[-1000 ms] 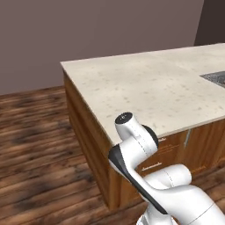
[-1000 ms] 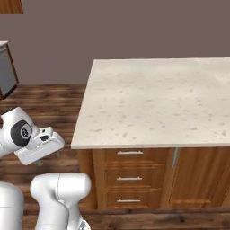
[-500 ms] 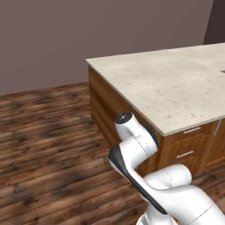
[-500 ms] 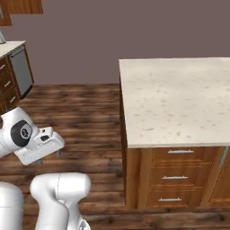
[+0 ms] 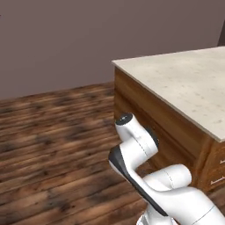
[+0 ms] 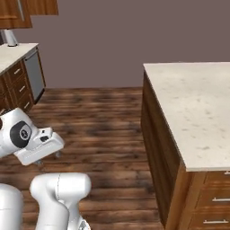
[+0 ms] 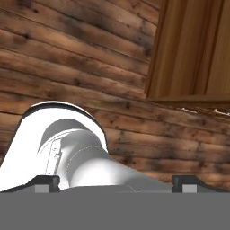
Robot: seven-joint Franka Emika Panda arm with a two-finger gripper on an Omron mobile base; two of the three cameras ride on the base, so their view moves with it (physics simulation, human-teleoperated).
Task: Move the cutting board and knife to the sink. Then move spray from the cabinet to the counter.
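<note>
Beside the counter (image 5: 184, 83), over bare floor (image 6: 99, 117), my pincer (image 7: 116, 184) hangs wide and empty; both moves seem undone.

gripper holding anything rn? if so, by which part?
Nothing held. In the hand view the gripper has its two fingertips far apart, open, with the wooden floor, part of the counter's cabinet and the robot's own body ahead.

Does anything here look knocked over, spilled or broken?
Nothing stands out. The counter is bare and unmarked, the wooden floor shows no spill, and the drawers below the counter sit shut. The gripper hangs open over the floor, holding nothing.
</note>
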